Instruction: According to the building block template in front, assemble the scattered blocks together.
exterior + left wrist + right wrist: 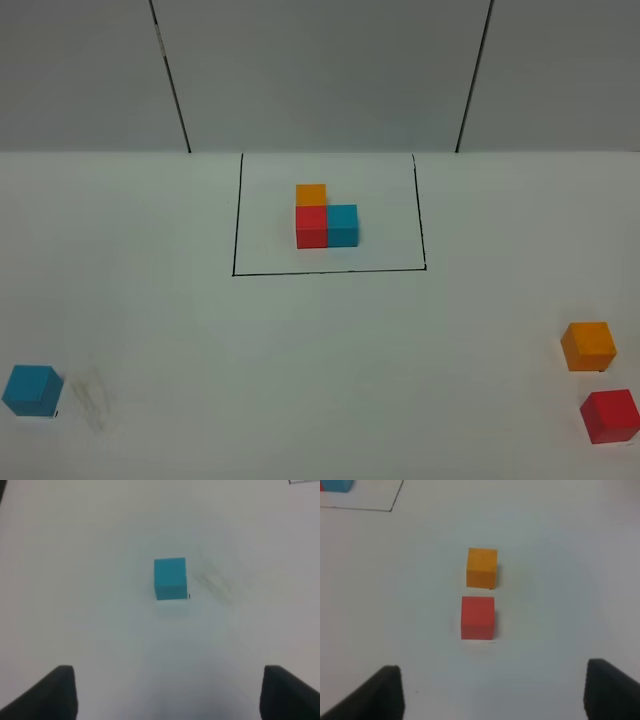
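Observation:
The building block template (pixel 326 220) is an orange, a red and a blue cube in an L, inside a thin black outline at the table's back middle. Of the scattered blocks, the blue cube (pixel 31 390) (pixel 170 578) lies at the front left. The orange cube (pixel 588 345) (pixel 482 567) and the red cube (pixel 610 416) (pixel 478 617) lie close together at the front right. My left gripper (pixel 167 692) is open, short of the blue cube. My right gripper (pixel 492 690) is open, short of the red cube. Neither arm shows in the exterior high view.
A faint grey smudge (pixel 95 398) marks the white table (pixel 320 380) beside the blue cube. A corner of the black outline (pixel 390 509) and a bit of the template's blue cube (pixel 335 485) show in the right wrist view. A grey wall stands behind the table.

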You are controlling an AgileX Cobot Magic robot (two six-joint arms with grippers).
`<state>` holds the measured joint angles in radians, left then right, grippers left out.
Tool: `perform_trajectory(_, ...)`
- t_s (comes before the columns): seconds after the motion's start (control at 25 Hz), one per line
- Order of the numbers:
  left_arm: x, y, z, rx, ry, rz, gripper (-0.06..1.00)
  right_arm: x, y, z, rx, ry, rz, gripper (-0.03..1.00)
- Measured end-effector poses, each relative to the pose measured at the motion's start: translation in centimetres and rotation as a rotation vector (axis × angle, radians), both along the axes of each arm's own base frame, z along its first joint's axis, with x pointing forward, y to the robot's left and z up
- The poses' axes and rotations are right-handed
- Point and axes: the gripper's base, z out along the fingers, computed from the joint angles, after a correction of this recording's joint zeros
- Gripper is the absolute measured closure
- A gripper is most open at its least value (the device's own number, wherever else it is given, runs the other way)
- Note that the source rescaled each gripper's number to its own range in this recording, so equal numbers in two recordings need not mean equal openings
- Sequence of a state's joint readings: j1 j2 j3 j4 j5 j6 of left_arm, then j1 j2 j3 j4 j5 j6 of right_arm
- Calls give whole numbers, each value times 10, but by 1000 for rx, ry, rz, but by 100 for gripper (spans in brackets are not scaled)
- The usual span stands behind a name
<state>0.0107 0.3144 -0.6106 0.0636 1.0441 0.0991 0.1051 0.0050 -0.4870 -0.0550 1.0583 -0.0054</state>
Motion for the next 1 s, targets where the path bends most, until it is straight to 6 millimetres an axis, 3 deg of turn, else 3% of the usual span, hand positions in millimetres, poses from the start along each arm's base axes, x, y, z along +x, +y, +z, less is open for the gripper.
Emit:
perform_trajectory(0.2, 54, 0, 24, -71, 157, 68, 24, 0, 0, 0, 0, 0, 0, 43)
perform_trajectory(0.36, 98, 0, 24, -129, 277, 151, 24, 0, 0, 0, 0, 0, 0, 43)
perform_trajectory(0.72, 175, 3, -35, -96, 520, 177, 24, 0, 0, 0, 5, 0, -3, 43)
perform_trajectory(1.0, 208, 3, -68, -111, 535, 190, 24, 0, 0, 0, 0, 0, 0, 43)
